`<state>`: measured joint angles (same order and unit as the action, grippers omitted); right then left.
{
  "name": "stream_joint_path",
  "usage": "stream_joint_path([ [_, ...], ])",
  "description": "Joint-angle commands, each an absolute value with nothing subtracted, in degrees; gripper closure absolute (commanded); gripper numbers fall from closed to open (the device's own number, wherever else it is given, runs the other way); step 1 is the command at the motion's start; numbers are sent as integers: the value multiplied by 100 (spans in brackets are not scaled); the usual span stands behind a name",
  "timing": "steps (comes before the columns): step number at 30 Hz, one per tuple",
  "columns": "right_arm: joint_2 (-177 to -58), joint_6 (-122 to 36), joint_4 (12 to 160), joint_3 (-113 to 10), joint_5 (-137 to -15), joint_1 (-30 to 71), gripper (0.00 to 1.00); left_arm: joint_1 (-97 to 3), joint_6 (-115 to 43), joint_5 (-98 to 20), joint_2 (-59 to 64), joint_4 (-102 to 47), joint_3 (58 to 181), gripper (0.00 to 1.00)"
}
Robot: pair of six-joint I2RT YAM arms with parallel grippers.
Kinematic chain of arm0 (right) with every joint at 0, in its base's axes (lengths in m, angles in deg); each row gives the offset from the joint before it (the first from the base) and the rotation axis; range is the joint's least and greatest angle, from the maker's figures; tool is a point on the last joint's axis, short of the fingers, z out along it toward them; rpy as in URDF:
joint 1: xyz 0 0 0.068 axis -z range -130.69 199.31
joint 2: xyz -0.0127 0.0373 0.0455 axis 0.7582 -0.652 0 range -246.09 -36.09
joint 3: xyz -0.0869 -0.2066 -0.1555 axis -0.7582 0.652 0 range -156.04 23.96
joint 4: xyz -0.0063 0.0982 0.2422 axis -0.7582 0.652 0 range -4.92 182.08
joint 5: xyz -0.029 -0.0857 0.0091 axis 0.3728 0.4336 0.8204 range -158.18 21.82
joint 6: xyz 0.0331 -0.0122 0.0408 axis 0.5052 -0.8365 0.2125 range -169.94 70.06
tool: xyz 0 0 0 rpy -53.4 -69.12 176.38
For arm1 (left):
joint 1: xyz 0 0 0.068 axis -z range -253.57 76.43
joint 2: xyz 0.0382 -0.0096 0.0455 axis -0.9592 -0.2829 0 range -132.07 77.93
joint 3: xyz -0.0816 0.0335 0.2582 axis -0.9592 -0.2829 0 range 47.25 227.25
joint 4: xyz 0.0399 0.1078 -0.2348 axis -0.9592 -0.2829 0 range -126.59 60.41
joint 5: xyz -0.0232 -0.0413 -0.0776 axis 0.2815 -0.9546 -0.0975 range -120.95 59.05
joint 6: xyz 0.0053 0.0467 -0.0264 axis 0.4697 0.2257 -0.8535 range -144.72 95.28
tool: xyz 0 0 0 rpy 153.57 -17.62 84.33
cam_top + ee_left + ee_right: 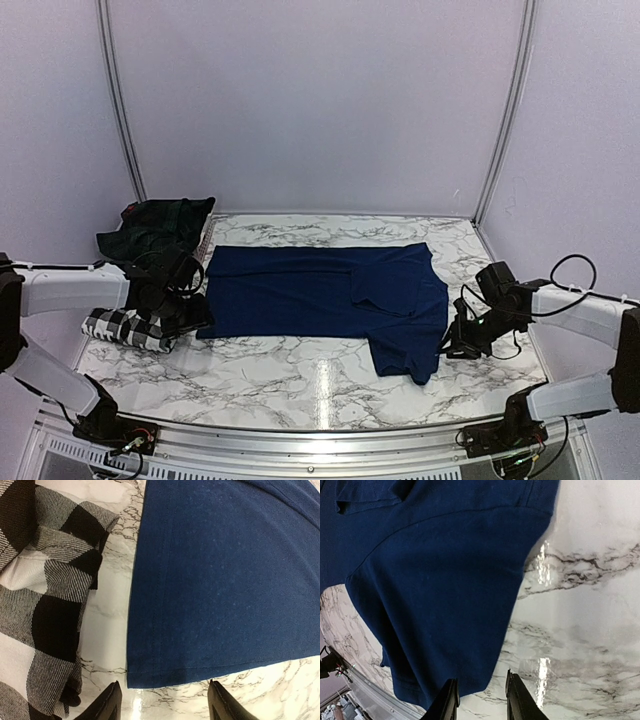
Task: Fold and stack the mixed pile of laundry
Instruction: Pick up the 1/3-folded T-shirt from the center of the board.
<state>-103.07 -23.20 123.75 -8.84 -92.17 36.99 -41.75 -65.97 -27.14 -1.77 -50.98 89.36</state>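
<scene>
The folding of the T-shirt (310,295) is judged to be the step in hand. It is laid out flat across the middle of the counter (300,385), with the hem toward the left edge and the sleeves toward the right. The check shirt (50,605) is seen folded at the left edge, just beside the hem. The plaid garment (155,225) is heaped in the far left corner (not yet folded, by the look of it).

The left pincer (165,686) is held wide open just short of the hem's near corner, with nothing between its jaws. The right pincer (480,687) is opened only narrowly at the edge of the near sleeve. Bare marble is seen in its gap, so nothing is gripped.

For the next move, each pincer would need to be lowered and closed on its cloth edge, so that the near side can be carried over evenly.
</scene>
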Motion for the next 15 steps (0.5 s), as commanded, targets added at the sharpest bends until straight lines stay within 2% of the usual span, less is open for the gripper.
stream_joint_path([
  [1,-10612,-2265,11811,-839,-9072,3597,70,-4204,-6756,-2677,-330,-5309,8903,40],
  [8,-11187,-2067,11558,-804,-8735,3171,71,-4197,-6844,-2638,-381,-5411,8844,40],
  [14,-11244,-2063,11644,-805,-8572,3111,100,-4188,-6994,-2401,-410,-5622,8745,40],
  [15,-11193,-2067,11683,-830,-8554,3114,100,-4192,-7017,-2391,-441,-5622,8747,40],
])
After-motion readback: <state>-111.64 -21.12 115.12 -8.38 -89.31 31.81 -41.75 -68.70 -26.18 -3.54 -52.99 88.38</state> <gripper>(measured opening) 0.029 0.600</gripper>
